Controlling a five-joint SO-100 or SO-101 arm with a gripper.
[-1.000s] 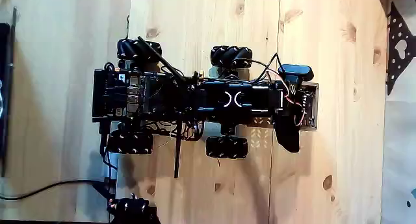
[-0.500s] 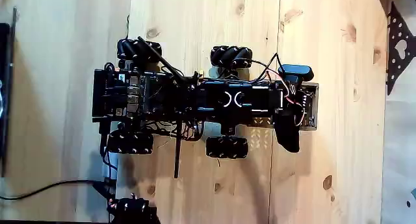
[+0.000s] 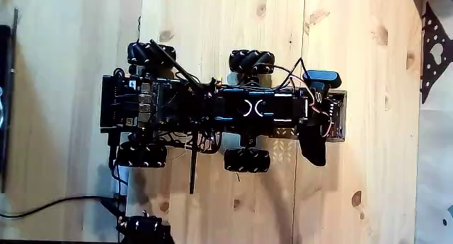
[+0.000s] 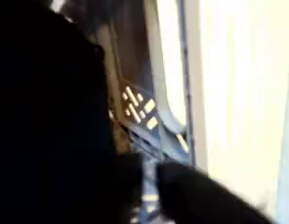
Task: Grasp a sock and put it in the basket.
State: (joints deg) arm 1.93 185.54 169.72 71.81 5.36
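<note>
In the fixed view the black arm lies folded along the wheeled robot, its gripper point(image 3: 316, 115) at the robot's right end, under the black camera. A black bean-shaped piece that looks like the sock point(image 3: 313, 148) hangs over the chassis's lower edge right beside the gripper. The closed fingers do not hold it. A perforated metal frame, part of the robot's chassis, sits at that same end. The wrist view is blurred: dark finger shapes around the gripper point(image 4: 152, 191) stand over the perforated metal chassis point(image 4: 137, 105), and a large black mass covers the left.
The robot stands on a pale wooden tabletop point(image 3: 226, 25) with four wheels, one being the lower wheel point(image 3: 246, 160). A black cable point(image 3: 49, 204) runs along the lower left. A dark patterned cloth point(image 3: 433, 53) lies at the right edge, and a dark object point(image 3: 4, 95) at the left edge.
</note>
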